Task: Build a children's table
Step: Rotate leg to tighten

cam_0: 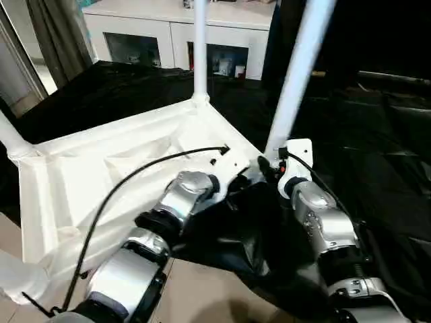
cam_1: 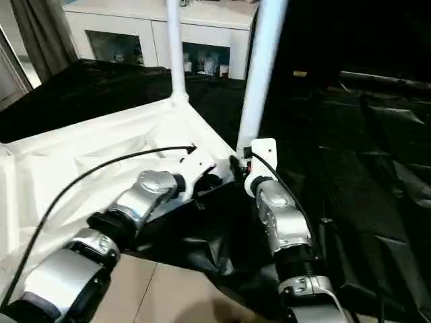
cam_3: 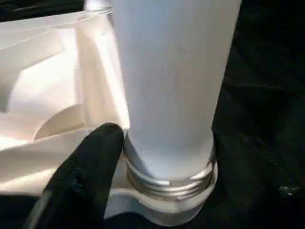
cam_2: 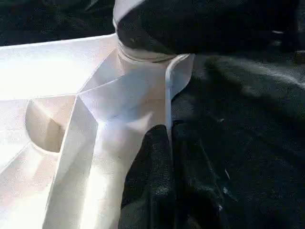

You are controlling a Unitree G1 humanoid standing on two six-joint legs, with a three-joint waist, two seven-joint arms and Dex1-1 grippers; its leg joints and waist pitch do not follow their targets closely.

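**Part-seated leg may tip or cross-thread**

Silver forearms reach in from 6 o'clock to the near corner of the upturned tabletop (cam_0: pixel 87 182), which lies underside-up on black sheeting (cam_0: pixel 377 148). The left pincer (cam_2: pixel 167 131) is closed to almost nothing and seems to nip the thin raised rim beside the corner socket (cam_3: pixel 167 210). The right pincer (cam_0: pixel 268 168) sits at the foot of the near leg (cam_0: pixel 300 74), which rises toward 1 o'clock.

Threads (cam_3: pixel 169 183) show above the socket, so I judge this leg is not fully home. It also leans compared with the far leg (cam_0: pixel 200 47) at 12 o'clock. Turning it at that angle could cross-thread it, and letting go could let it topple. The left's narrow hold on slick plastic might slip, letting the tabletop slide on the sheeting. A black cable (cam_0: pixel 121 182) crossing the left arm could snag.

Whether the right pincer grips the leg cannot be told. Both upright legs run out at the top. Two more legs, at 9 o'clock (cam_0: pixel 10 138) and 7 o'clock (cam_0: pixel 17 279), are cut off. What lies beneath the sheeting is hidden.
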